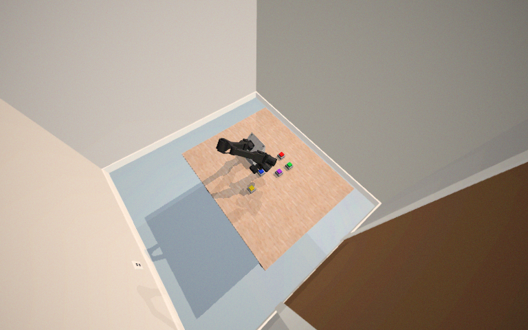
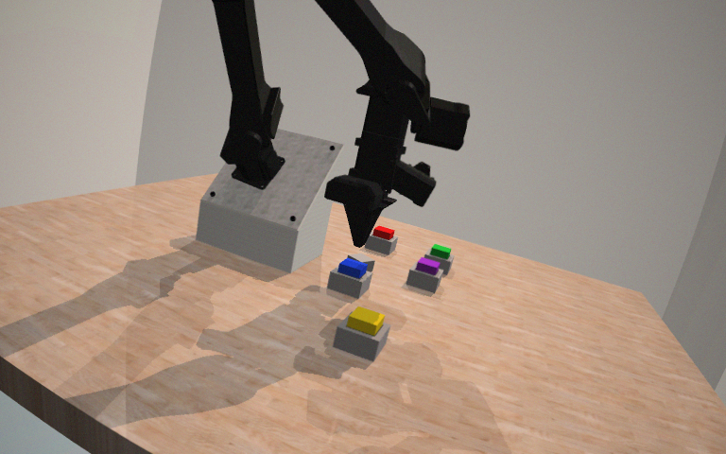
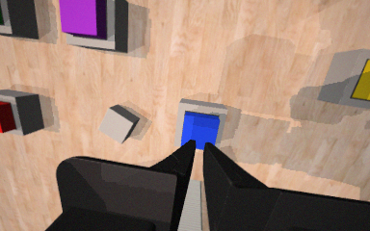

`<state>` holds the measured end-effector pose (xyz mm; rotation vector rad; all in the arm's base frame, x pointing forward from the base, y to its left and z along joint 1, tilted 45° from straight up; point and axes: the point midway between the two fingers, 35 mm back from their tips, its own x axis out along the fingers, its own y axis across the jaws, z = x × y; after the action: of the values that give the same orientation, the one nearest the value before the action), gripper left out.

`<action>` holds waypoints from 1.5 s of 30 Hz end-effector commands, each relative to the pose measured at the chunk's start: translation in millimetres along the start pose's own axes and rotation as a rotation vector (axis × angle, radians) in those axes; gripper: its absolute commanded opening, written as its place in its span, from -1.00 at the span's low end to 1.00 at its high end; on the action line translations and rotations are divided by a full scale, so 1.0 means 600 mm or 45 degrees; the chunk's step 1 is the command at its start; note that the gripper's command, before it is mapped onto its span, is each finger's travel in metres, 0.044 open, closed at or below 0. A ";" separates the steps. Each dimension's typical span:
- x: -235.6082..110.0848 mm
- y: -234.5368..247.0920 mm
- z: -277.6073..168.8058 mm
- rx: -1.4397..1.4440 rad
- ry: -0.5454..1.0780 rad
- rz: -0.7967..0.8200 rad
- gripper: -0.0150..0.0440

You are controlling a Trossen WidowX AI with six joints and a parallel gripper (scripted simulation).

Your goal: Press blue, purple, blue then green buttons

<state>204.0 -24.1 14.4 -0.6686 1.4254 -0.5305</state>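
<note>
The blue button (image 1: pixel 261 171) (image 2: pixel 353 268) (image 3: pixel 201 127) sits in a grey housing in front of the arm's base, its cap raised. My gripper (image 2: pixel 359 245) (image 3: pixel 198 146) is shut and empty, with a thin gap between its tips. It hangs a little above the blue button, and in the wrist view the tips overlap the cap's lower edge. The purple button (image 1: pixel 279 171) (image 2: pixel 428 266) (image 3: pixel 78 16) stands to the right of the blue one in the exterior view. The green button (image 1: pixel 289 165) (image 2: pixel 440 251) is just behind the purple one; only its edge shows in the wrist view.
A small light grey block (image 2: pixel 368 262) (image 3: pixel 117 125) lies close behind the blue button. The red button (image 1: pixel 280 155) (image 2: pixel 384 232) (image 3: pixel 5 116) stands farther back. The yellow button (image 1: pixel 251 188) (image 2: pixel 365 321) (image 3: pixel 362 84) stands nearer the front in the exterior view.
</note>
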 end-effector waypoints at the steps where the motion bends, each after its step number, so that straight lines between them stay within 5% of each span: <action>1: 0.003 -0.001 -0.003 -0.010 0.001 -0.008 -0.42; 45: 0.057 -0.002 -0.003 -0.010 0.001 -0.010 -0.42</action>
<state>207.3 -47.7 -9.1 -0.6691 1.4218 -0.5314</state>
